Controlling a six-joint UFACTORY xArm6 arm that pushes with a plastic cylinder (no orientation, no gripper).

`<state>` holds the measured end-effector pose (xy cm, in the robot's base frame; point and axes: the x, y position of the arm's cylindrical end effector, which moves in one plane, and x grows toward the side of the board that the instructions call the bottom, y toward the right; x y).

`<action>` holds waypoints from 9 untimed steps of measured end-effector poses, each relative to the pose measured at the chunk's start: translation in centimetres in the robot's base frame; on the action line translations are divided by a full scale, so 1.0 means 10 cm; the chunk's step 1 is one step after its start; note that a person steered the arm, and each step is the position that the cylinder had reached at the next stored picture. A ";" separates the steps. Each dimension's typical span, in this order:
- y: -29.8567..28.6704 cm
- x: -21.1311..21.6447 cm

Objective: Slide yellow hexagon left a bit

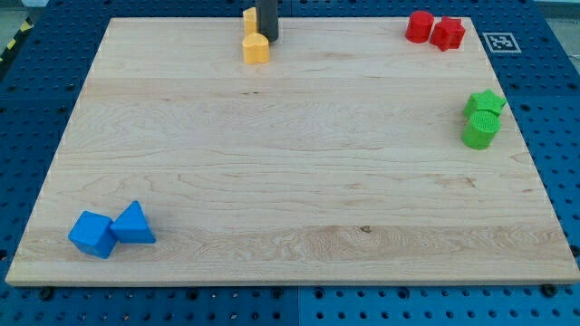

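Camera view opens on the wooden board (290, 181), a pale slab filling nearly everything, resting on a blue pegboard table (557, 109) that shows around its edges. Next in size, down at the view's bottom left, we have the blue pair: a blue cube-like block (92, 234) touching a blue triangular block (134, 225) on its right. Over at the view's right edge, two greens stacked close, the green star-shaped block (486, 102) above and the green rounded block (480, 130) touching it just below. Up in the top right corner, the reds sit side by side and touching: a red rounded block (419, 26) on the left, a red star-like block (448, 33) on the right. A small black-and-white marker tag (501, 42) lies on the table just right of them.

Now the action, top centre! The yellow heart (256, 48) sits near the board's top edge, and a second yellow block, shape hard to read, is just above it at the very rim. And there's my tip (270, 38), the dark rod coming down from the top, planted right against the heart's upper right side. No pincer on this arm, only the rod, so nothing is grasped.
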<state>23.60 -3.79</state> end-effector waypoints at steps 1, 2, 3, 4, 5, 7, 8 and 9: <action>0.29 0.13; 0.46 -0.04; 0.40 -0.40; 0.34 -0.41; 0.12 -0.41; -0.31 -0.41; -0.35 -0.41; -0.34 -0.40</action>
<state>19.57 -7.14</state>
